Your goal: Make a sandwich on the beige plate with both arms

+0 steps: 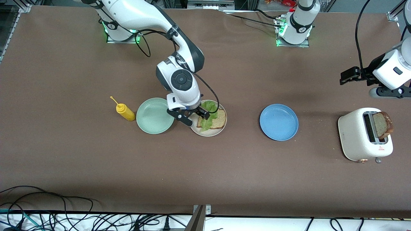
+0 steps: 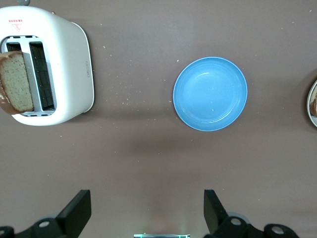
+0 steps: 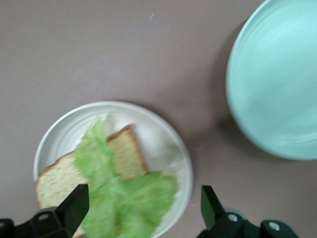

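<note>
Beige plate [image 1: 223, 123]: round, shallow, pale cream, raised rim, matte. It sits between the green plate [image 1: 154, 115] and the blue plate [image 1: 278, 122], just beside the green one.

On it, one squarish bread slice [image 1: 217, 120], brown wholemeal with a darker crust, lying flat. A ruffled lettuce leaf [image 1: 209, 117], bright green, lies across the slice and spills past its edge onto the plate. In the right wrist view the leaf [image 3: 119, 198] covers much of the slice [image 3: 126, 153], plate rim [image 3: 168, 134] showing around them.

Right gripper [image 1: 192, 115]: just over the beige plate, at its edge toward the green plate; fingers apart, nothing between them, lettuce directly below.

Second slice [image 1: 382, 124] stands upright in one slot of the white toaster [image 1: 354, 134], at the left arm's end of the table; same brown crumb, dark crust.

Left gripper [image 1: 348, 76]: up in the air near the toaster, fingers [image 2: 77, 210] apart and empty; arm waiting.

Yellow bottle [image 1: 124, 111] lies beside the green plate.
</note>
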Motion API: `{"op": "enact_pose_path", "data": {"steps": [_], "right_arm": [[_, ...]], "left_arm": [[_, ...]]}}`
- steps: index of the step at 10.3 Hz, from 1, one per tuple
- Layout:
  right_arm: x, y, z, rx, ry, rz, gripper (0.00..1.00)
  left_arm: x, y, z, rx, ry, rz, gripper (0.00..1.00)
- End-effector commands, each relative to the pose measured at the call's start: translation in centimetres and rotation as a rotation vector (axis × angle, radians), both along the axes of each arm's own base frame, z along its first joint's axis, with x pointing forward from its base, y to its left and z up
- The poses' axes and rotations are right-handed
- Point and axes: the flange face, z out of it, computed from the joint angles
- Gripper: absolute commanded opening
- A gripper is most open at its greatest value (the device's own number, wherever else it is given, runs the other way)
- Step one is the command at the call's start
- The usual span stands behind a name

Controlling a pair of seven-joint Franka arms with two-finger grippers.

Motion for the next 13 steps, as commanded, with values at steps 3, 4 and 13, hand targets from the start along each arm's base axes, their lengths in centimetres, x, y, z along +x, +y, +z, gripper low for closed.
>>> {"op": "enact_pose_path", "data": {"steps": [3,4,13], "right_arm": [[3.3,-10.2,7.9,-0.124,0.063,0.262,1.0],[4.0,-13.1,9.7,-0.136,0.086,0.33,1.0],[4.8,-42.9,12.4,0.103,0.161,0.815,1.0]], "left_arm": [[0.2,0.0,0.3,-0.013,-0.006,-0.016,1.0],[0.2,0.0,0.3,-0.013,-0.006,-0.016,1.0],[0.3,-0.1,-0.2,-0.012,0.003,-0.018,1.0]]}}
